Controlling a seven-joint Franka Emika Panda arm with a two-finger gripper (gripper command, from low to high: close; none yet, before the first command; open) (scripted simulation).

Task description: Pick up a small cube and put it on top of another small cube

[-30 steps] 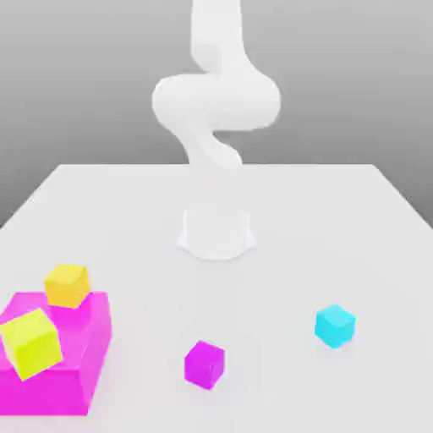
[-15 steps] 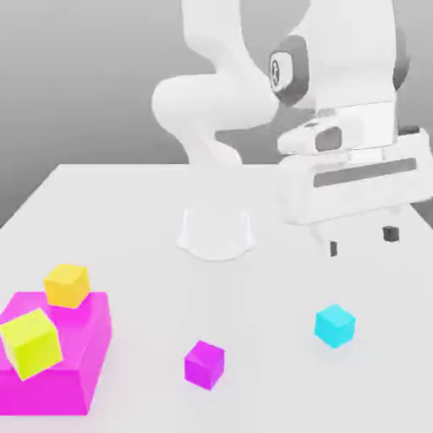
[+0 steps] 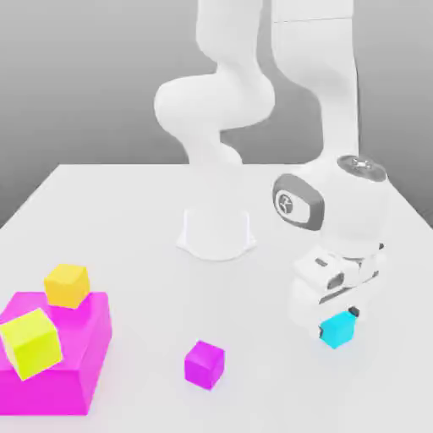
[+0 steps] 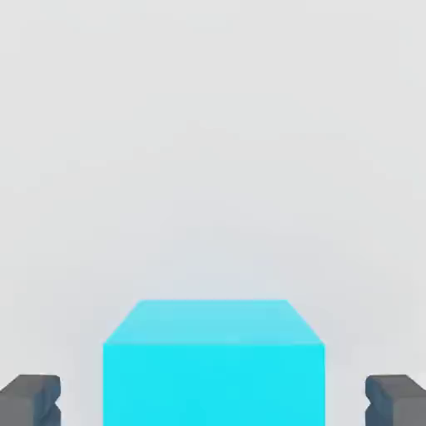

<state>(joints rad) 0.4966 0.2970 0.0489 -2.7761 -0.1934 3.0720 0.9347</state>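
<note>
Fingers [image 4: 32, 401] apart, one either side of the small cyan cube [image 4: 214, 383] on the desk [image 3: 152, 296], and there's daylight on both flanks!

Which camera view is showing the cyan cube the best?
The hand view shows the cyan cube best: large, with two faces in sight and a gap on either side before the gripper's fingers. The exterior view shows it small, partly covered by the gripper, though it places the cube on the table.

Lowered arm [image 3: 340, 110], open fingers [image 4: 30, 403] downward.
</note>
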